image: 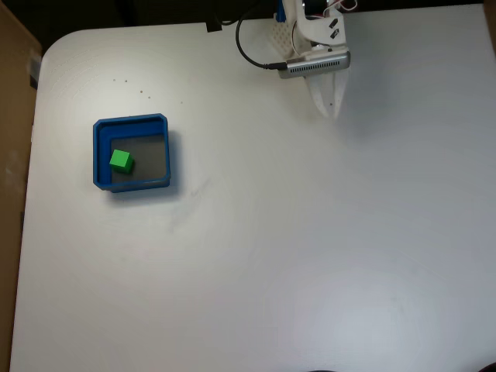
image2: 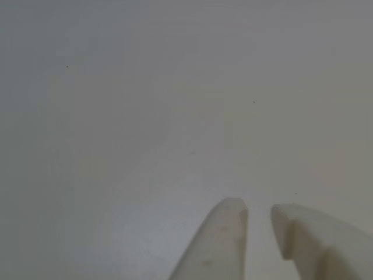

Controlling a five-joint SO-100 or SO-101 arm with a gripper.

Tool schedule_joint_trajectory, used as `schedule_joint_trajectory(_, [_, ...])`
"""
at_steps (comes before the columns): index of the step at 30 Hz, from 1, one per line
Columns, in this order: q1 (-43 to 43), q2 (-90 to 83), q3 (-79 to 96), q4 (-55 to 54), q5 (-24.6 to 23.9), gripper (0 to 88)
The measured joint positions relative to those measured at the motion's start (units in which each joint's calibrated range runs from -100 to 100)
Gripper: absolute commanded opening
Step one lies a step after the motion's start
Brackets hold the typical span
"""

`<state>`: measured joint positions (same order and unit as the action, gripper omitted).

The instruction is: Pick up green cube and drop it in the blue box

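The green cube (image: 120,161) lies inside the blue box (image: 102,151), on its grey floor near the left wall, in the fixed view. My white gripper (image: 331,108) hangs far off at the top of the table, pointing down at bare surface well to the right of the box. Its fingers come together into one narrow point. In the other view the gripper (image2: 258,211) enters from the bottom edge. Only a thin slit shows between the two fingertips (image2: 230,227), and they hold nothing.
A black cable (image: 246,48) loops from the arm's base at the top edge. A brown board (image: 12,139) runs along the table's left side. The white tabletop (image: 310,248) stretches wide between box and arm.
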<state>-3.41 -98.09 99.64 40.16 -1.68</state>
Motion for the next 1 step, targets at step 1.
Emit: schedule_joint_trajectory(1, [0.0, 0.0, 0.0, 0.0, 0.0, 0.5])
